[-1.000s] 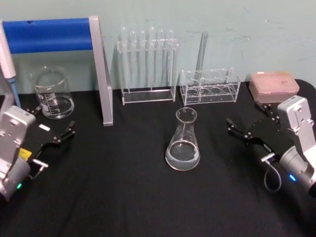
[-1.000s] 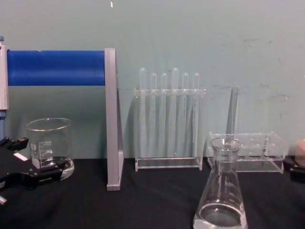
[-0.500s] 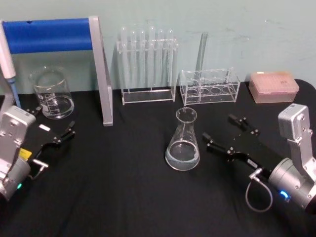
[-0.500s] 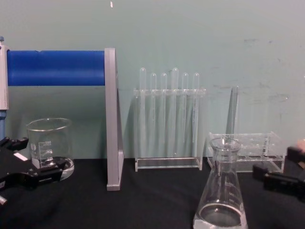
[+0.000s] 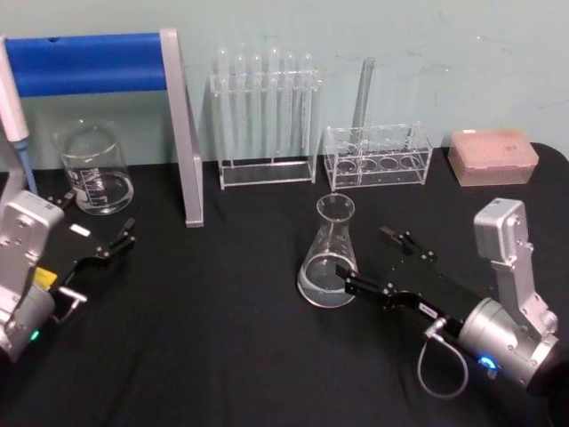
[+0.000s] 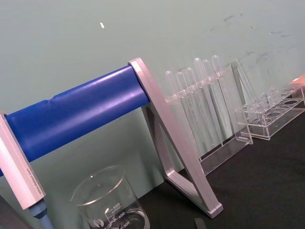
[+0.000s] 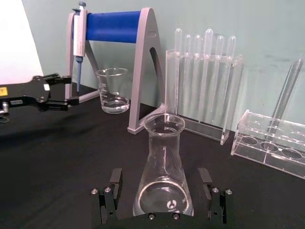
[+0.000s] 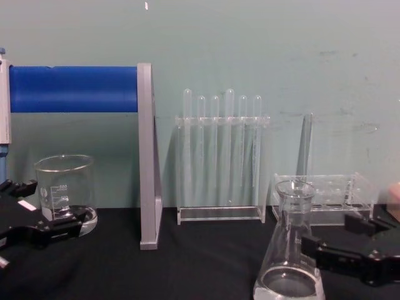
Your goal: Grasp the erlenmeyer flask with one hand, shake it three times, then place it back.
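Right hand (image 5: pixel 363 253) wide open, empty, fingers (image 7: pixel 114 188) nearing base of erlenmeyer flask (image 5: pixel 331 253), upright mid worktop (image 5: pixel 222 347). Glass: rigid, slick, fragile, probably light. Tapered wall may slip; grab neck, moderate squeeze. Left hand (image 5: pixel 93 222) parked open by beaker (image 5: pixel 93 169).

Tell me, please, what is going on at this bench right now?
The right gripper is open and nearing the base of the flask. It has not yet closed on it. The flask stands upright on the black table. The left gripper sits idle and open on the left, near the beaker.
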`<state>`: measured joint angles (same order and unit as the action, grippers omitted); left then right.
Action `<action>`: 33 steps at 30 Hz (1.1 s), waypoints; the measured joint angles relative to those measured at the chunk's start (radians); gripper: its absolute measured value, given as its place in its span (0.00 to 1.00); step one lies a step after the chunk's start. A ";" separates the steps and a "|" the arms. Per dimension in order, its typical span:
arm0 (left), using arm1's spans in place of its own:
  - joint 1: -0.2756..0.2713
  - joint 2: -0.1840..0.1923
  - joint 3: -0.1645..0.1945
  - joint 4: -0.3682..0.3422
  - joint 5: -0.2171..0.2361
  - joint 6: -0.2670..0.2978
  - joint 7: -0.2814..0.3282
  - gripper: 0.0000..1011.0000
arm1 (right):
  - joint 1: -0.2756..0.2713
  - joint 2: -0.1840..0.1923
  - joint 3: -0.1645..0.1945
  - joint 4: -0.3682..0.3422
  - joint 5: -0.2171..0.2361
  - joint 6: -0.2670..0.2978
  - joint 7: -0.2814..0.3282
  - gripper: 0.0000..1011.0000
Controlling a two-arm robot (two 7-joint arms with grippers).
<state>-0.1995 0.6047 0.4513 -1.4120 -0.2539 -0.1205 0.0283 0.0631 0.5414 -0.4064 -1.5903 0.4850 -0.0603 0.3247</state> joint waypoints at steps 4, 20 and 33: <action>0.000 0.000 0.000 0.000 0.000 0.000 0.000 0.99 | 0.029 -0.032 -0.006 0.040 -0.033 0.001 -0.007 0.99; 0.000 0.000 0.000 0.000 0.000 0.000 0.000 0.99 | 0.113 -0.123 -0.017 0.137 -0.094 -0.026 0.022 0.99; 0.000 0.000 0.000 0.000 0.000 0.000 0.000 0.99 | 0.164 -0.183 -0.007 0.210 -0.132 -0.037 0.029 0.99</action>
<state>-0.1996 0.6047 0.4514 -1.4120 -0.2539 -0.1205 0.0283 0.2271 0.3586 -0.4133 -1.3800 0.3531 -0.0976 0.3539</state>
